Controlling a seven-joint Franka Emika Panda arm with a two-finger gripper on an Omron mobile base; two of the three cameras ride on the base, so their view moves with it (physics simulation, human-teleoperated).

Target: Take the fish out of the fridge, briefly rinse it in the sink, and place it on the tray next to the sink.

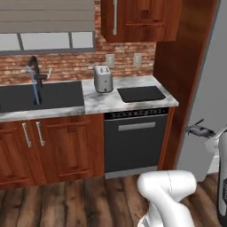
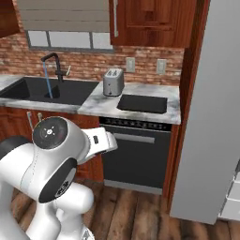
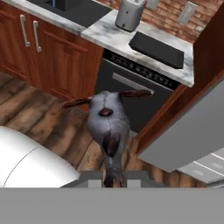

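The fish (image 3: 108, 127) hides the gripper (image 3: 114, 180) fingertips; the fridge (image 2: 211, 117) is cut off.

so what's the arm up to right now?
The white arm's pincer is shut on the small dark grey fish, holding it in the air beside the tall grey fridge, out in front of the dark under-counter appliance. Water runs from the thin dark faucet into the black sunken sink. The flat black tray beside the silver toaster has nothing on it yet.

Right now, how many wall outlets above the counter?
2: one outlet behind the toaster, another outlet above the tray. More may sit outside the view.
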